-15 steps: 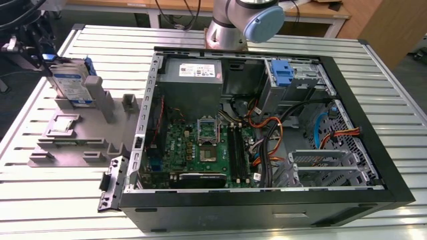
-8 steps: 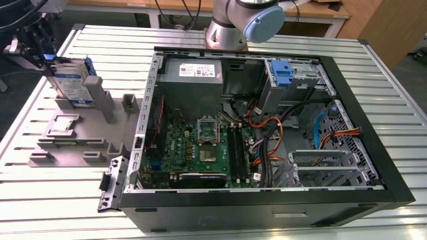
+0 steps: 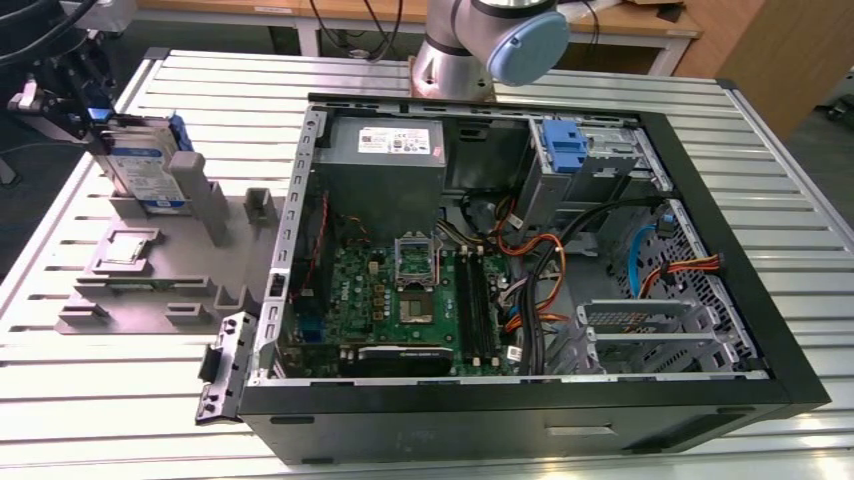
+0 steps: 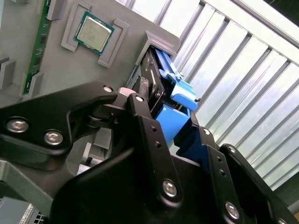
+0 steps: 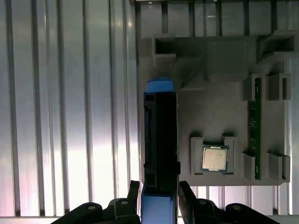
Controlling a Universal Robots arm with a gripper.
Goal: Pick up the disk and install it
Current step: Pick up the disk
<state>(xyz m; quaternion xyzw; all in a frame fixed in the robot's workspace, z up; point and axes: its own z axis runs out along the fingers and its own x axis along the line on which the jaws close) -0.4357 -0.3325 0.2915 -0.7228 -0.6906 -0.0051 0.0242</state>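
Note:
The disk point(image 3: 144, 165) stands on edge in a slot of the grey holder point(image 3: 147, 290) on the exterior view's left, its white-and-blue label facing out. My gripper point(image 3: 96, 122) is at the disk's upper end. In the first wrist view the disk point(image 5: 161, 135) shows edge-on, black with a blue bracket, and my gripper point(image 5: 160, 192) has a finger pressed on each side of the blue end. The second wrist view shows the black fingers point(image 4: 142, 119) clamped on the blue bracket of the disk point(image 4: 170, 119). The disk's lower edge still sits in the holder.
The open computer case point(image 3: 747, 250) lies beside the holder, with a blue caddy point(image 3: 567, 150) in its drive bay and a power-supply box point(image 3: 387, 140) at the back. The holder also carries a processor chip point(image 5: 215, 157) and a memory stick point(image 5: 254, 130). The arm's base point(image 3: 461, 60) stands behind the case.

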